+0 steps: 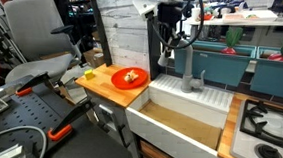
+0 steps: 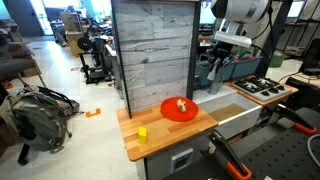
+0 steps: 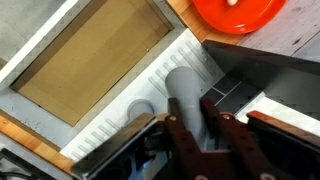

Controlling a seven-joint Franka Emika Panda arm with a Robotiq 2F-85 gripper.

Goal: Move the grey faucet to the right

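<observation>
The grey faucet (image 1: 189,70) stands at the back edge of the white sink (image 1: 173,137), its arched spout curving toward the arm. In the wrist view its grey spout (image 3: 185,95) runs between the two dark fingers, and its round base (image 3: 143,110) sits on the ribbed sink ledge. My gripper (image 3: 203,125) is shut on the spout, with a finger pressed against each side. The gripper also shows in both exterior views (image 1: 168,43) (image 2: 222,52), hanging above the sink.
A red plate (image 1: 129,78) (image 2: 180,108) (image 3: 238,12) with food sits on the wooden counter beside the sink. A small yellow item (image 2: 142,133) lies near the counter corner. A stove top (image 1: 268,128) (image 2: 258,87) flanks the sink's other side. A tall wooden panel (image 2: 150,50) stands behind.
</observation>
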